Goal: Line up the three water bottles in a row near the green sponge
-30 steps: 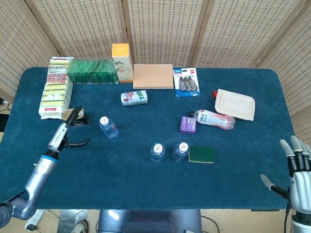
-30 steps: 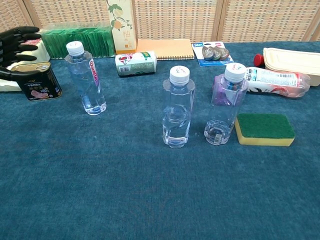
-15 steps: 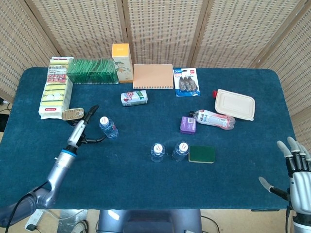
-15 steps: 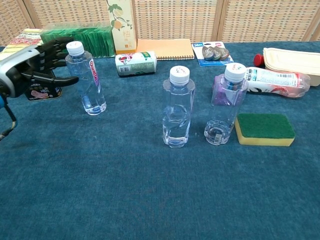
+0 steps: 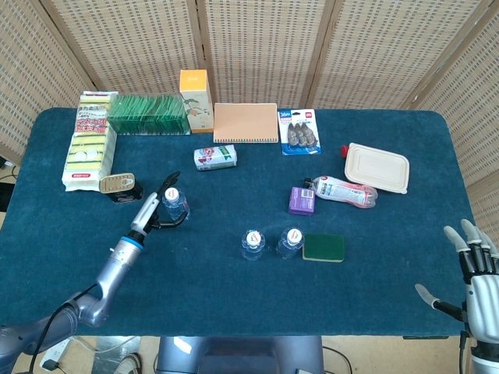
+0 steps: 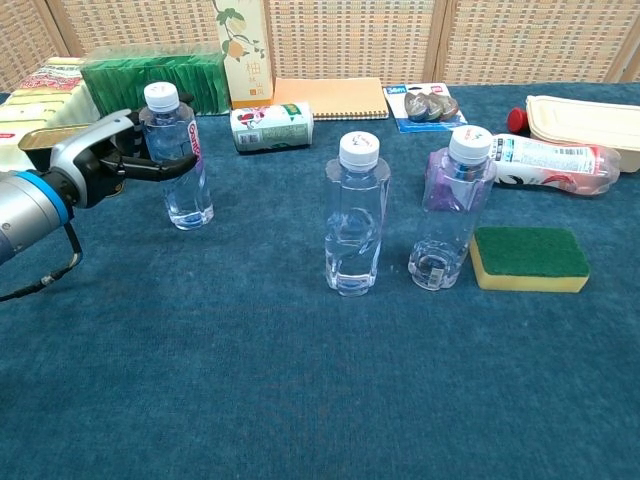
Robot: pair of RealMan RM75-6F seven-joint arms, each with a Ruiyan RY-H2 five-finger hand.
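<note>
**Third bottle about to be grasped at the left, two bottles standing by the sponge**

The left hand (image 6: 118, 153) is seen open around the far-left water bottle (image 6: 178, 160), its dark fingers (image 6: 165, 167) curled across the front of the bottle below the white cap. The bottle is standing upright on the blue table cloth (image 6: 300, 400), well apart from the other two. In the head view the same hand (image 5: 160, 209) is shown reaching in from the lower left, about to close on the bottle (image 5: 175, 204).

The middle bottle (image 6: 356, 216) and the right bottle (image 6: 451, 210) are found upright side by side, near each other but not touching. The right one stands just beside the green sponge (image 6: 529, 258), which lies flat with its yellow underside visible along the front edge. In the head view the pair (image 5: 252, 243) (image 5: 290, 241) is lined up immediately left of the sponge (image 5: 323, 248).

A small purple box (image 5: 301, 200) is placed behind the right bottle, and a flat-lying bottle is seen further back.

The right hand (image 5: 474, 269) is held at the table's near right edge, fingers spread apart and nothing grasped.
</note>
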